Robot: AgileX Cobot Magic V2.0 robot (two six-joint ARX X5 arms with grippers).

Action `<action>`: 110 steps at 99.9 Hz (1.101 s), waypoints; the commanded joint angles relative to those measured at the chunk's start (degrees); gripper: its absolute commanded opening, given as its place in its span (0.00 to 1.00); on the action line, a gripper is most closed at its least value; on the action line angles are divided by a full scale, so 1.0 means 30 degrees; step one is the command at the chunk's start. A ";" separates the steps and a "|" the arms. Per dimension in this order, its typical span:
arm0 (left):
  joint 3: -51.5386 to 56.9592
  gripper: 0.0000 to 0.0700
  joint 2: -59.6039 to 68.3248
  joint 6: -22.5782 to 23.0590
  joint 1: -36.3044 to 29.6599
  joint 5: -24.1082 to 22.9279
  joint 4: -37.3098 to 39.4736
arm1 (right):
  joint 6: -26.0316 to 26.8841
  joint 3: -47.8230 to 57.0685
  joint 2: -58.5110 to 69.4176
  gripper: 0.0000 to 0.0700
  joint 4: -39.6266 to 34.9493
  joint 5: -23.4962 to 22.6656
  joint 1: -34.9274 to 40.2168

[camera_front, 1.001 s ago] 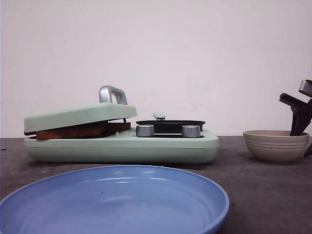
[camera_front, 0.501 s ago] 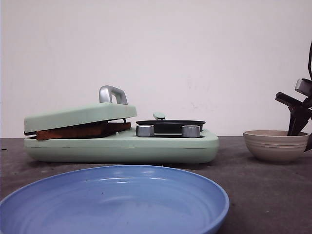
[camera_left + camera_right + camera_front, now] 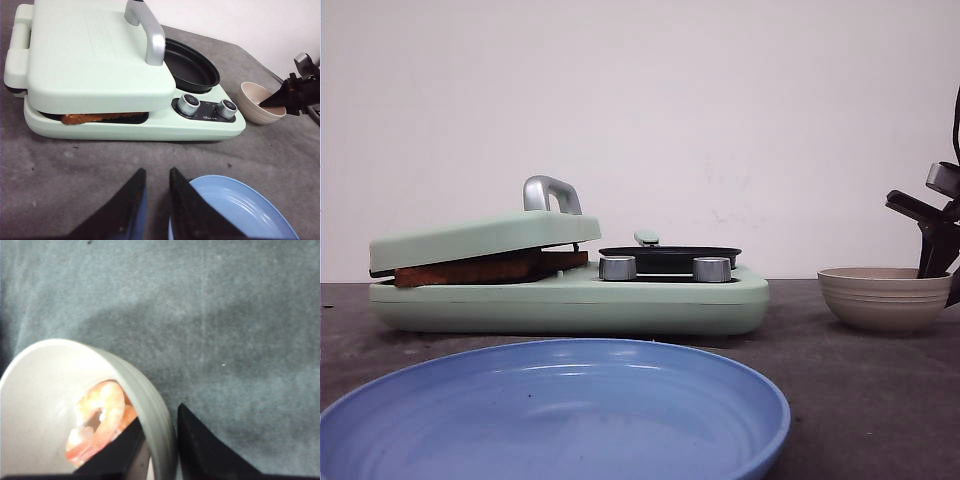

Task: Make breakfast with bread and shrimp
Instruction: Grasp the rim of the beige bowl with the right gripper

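Note:
One slice of bread [image 3: 470, 268] lies under the nearly closed lid [image 3: 480, 238] of the green breakfast maker; only its brown edge shows, also in the left wrist view [image 3: 95, 118]. The shrimp [image 3: 100, 420] lies inside the beige bowl [image 3: 883, 300] at the right. My right gripper [image 3: 160, 414] straddles the bowl's wall [image 3: 152, 410], one finger inside and one outside, closed on the rim. My left gripper [image 3: 156, 172] is slightly open and empty, above the table beside the blue plate [image 3: 240, 205].
The black round pan [image 3: 670, 256] sits on the maker's right half, behind two silver knobs [image 3: 617, 267]. The lid's silver handle [image 3: 550, 192] stands up. The large blue plate [image 3: 560, 410] lies at the front. The table is grey.
My right gripper has moved slightly left and down at the bowl's rim. The bowl has shifted a little to the left. The left arm has not moved.

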 commanded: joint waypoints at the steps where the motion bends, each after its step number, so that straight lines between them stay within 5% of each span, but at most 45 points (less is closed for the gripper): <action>1: 0.0022 0.00 0.0015 0.0233 0.0000 -0.0066 0.0189 | 0.0029 0.0386 0.0401 0.12 0.0109 0.0036 0.0007; 63: 0.0022 0.00 0.0015 0.0226 0.0000 -0.0073 0.0182 | -0.0109 0.0386 0.0838 0.17 0.0131 0.0211 0.0386; 67: 0.0022 0.00 0.0015 0.0226 0.0000 -0.0073 0.0182 | -0.0109 0.0386 0.0911 0.14 0.0124 0.0226 0.0437; 72: 0.0022 0.00 0.0015 0.0226 0.0000 -0.0073 0.0168 | -0.0117 0.0386 0.0918 0.00 0.0102 0.0517 0.0510; 110: 0.0022 0.00 0.0015 0.0182 0.0000 -0.0066 0.0138 | -0.0124 0.0729 0.0903 0.00 0.0240 0.0612 0.0612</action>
